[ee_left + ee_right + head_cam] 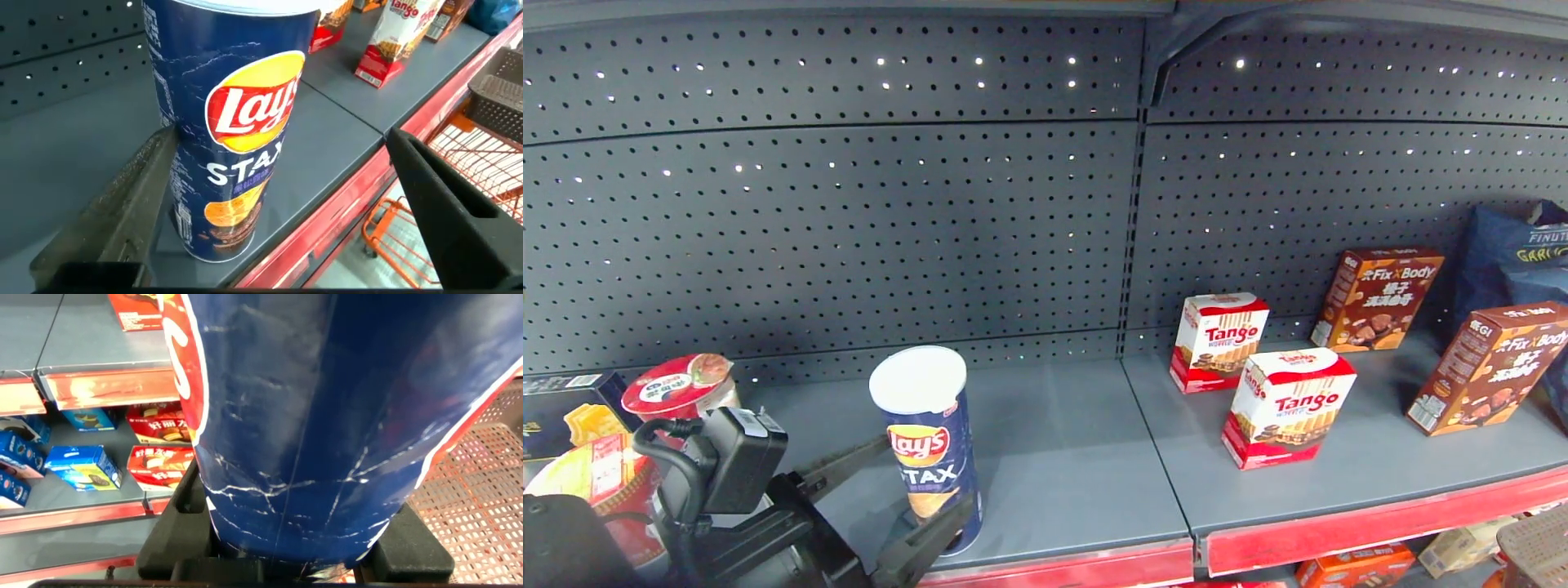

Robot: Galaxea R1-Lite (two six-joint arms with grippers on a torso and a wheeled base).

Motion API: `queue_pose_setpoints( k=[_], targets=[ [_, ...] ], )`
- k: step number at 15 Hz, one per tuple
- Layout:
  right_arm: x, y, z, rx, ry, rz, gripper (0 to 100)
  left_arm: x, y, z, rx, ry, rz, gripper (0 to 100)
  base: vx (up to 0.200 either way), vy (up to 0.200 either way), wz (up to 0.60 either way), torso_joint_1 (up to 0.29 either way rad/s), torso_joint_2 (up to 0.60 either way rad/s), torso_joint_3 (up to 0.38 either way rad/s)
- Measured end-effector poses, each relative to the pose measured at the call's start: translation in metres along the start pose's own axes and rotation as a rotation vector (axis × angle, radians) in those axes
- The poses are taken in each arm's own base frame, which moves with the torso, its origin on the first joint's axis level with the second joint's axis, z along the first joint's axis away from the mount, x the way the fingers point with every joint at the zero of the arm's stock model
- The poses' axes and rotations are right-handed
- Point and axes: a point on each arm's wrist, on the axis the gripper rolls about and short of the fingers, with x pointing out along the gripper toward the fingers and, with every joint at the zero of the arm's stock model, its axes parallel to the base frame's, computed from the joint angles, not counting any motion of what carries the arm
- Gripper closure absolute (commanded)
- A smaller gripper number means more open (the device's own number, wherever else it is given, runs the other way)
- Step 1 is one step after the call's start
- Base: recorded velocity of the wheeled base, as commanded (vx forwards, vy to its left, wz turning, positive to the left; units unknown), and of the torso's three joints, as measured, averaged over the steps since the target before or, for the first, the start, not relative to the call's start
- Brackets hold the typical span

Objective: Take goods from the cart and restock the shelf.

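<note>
Blue cylindrical crisp can with a white lid (pixel 927 445) stands upright near the red front edge of the grey metal shelf (pixel 1062 457), low and left of centre in the head view. Its long axis is vertical. The left pincer (pixel 929 474) comes in from the lower left corner of that frame and straddles the can's lower half, released. The far finger lies just beside the can's wall, and I cannot tell whether it touches. The near black finger (pixel 433 188) stands apart from the can, towards the shelf edge.

The can looks already placed, so the coming move is probably a retreat. The can lies straight ahead of the left pincer, deep between the fingers. The safest way out is back along the fingers' own line, towards the lower left of the head view. Any sideways drift could nudge the tall can over.

The right pincer (pixel 294 555) is clenched on a creased blue package (pixel 310 416), above the red wire cart (pixel 482 482).
</note>
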Motion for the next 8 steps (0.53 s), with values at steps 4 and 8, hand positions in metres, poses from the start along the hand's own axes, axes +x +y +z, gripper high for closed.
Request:
queue_pose_setpoints(
  k=[4,8],
  targets=[
    [0.0,0.0,-0.002,0.0,0.001,0.001,100,-0.002,0.003,0.0,-0.002,-0.004,0.016,0,0.0,0.0,0.0,0.0,0.0,0.0],
    [0.0,0.0,-0.002,0.0,0.001,0.0,100,-0.006,0.015,0.004,-0.01,-0.028,0.087,0,0.0,0.0,0.0,0.0,0.0,0.0]
  ],
)
